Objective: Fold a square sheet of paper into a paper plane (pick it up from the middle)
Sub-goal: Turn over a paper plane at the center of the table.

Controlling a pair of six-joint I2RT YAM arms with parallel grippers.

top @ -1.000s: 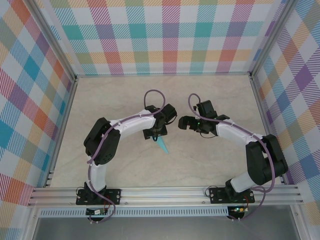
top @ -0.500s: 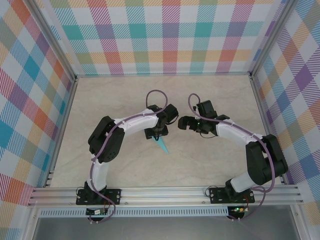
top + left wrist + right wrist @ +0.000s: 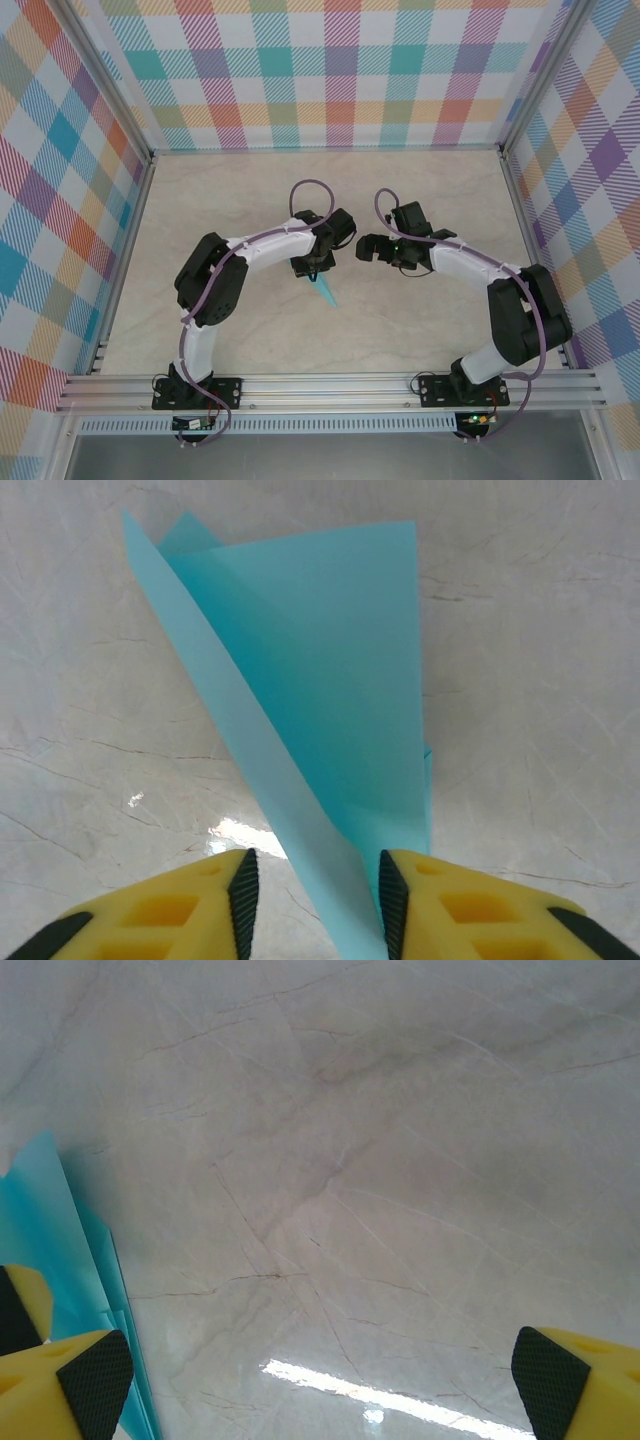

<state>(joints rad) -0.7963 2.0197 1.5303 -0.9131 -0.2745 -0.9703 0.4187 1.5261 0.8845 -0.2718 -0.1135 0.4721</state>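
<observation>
The left gripper (image 3: 312, 900) straddles the paper plane (image 3: 320, 680), jaws apart; right gripper (image 3: 322, 1375) gapes over table (image 3: 400, 1160).

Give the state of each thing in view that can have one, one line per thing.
left gripper: jaws partly open, straddling the middle of the paper, not clamped on it.
right gripper: jaws wide open, nothing between them, over bare table.
paper plane: folded into a tapered, creased shape, its middle between the left pads.
</observation>
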